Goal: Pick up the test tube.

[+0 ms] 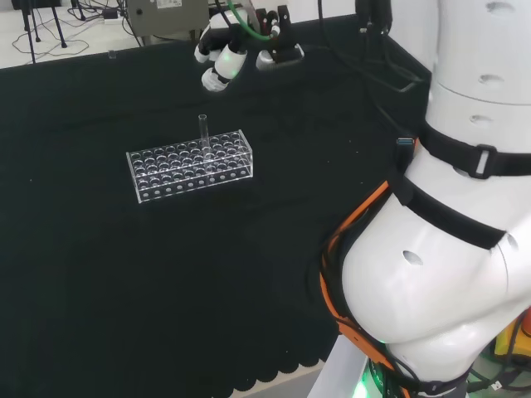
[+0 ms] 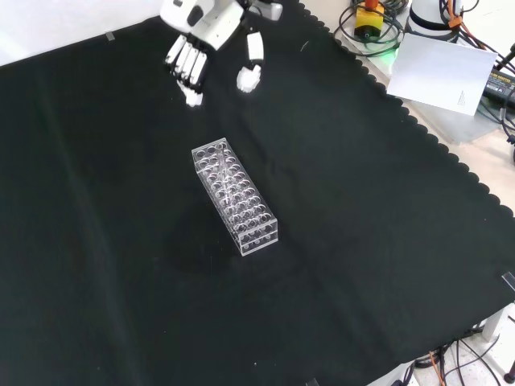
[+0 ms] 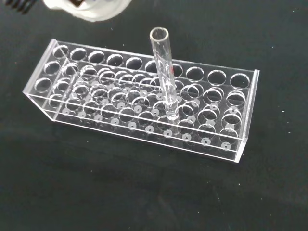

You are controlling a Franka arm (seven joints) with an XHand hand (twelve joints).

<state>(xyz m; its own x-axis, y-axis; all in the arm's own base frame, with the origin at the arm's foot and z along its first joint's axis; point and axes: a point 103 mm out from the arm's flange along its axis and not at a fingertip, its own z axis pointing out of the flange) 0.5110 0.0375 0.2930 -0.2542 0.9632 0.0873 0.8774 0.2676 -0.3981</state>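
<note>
A clear test tube (image 1: 202, 130) stands upright in a clear plastic rack (image 1: 189, 165) near the middle of the black cloth. In the wrist view the test tube (image 3: 163, 72) rises well above the rack (image 3: 144, 103), with its open mouth on top. In the front view the tube (image 2: 227, 173) is hard to make out inside the rack (image 2: 235, 195). The hand (image 1: 228, 51) hovers beyond the rack in the head view, apart from it. In the front view the hand (image 2: 211, 36) has straight fingers (image 2: 187, 68) pointing down, holding nothing.
The arm's own white links (image 1: 448, 207) take up the right of the head view. A sheet of paper (image 2: 447, 68) and cables lie off the cloth's scalloped edge at the front view's top right. Black cloth surrounds the rack on all sides.
</note>
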